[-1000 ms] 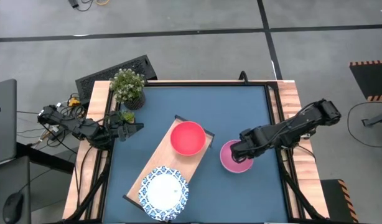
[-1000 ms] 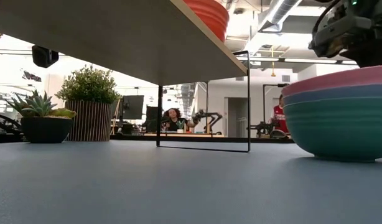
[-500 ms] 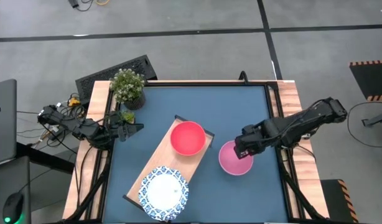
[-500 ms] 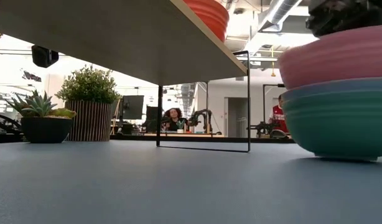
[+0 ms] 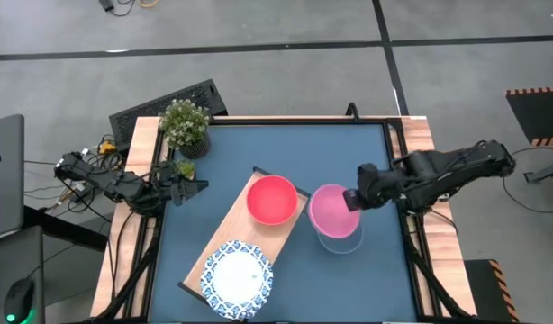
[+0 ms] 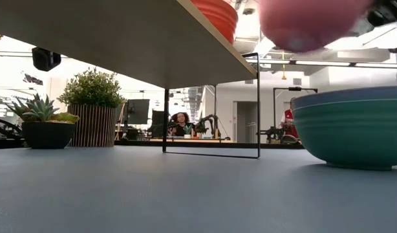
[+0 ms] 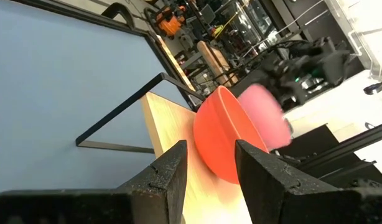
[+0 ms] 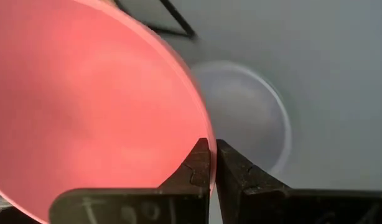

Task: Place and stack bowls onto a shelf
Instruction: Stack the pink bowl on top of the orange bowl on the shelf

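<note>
Bright, even light; motion-blurred pink bowl (image 6: pixel 308 22)

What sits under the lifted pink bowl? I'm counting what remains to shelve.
Below the pink bowl, pinched in the right hand, a grey-blue bowl sits nested in a teal-green bowl. Anything deeper inside is hidden.

Look past your table: a grey concrete floor (image 5: pixel 258 81) crossed by dark lines (image 5: pixel 213 49). Beyond the far edge you've got a bright open workshop, white ceiling strip lights (image 6: pixel 292 10), a long bench with monitors (image 6: pixel 137 111), and a seated person in dark clothes (image 6: pixel 180 123) there.
</note>
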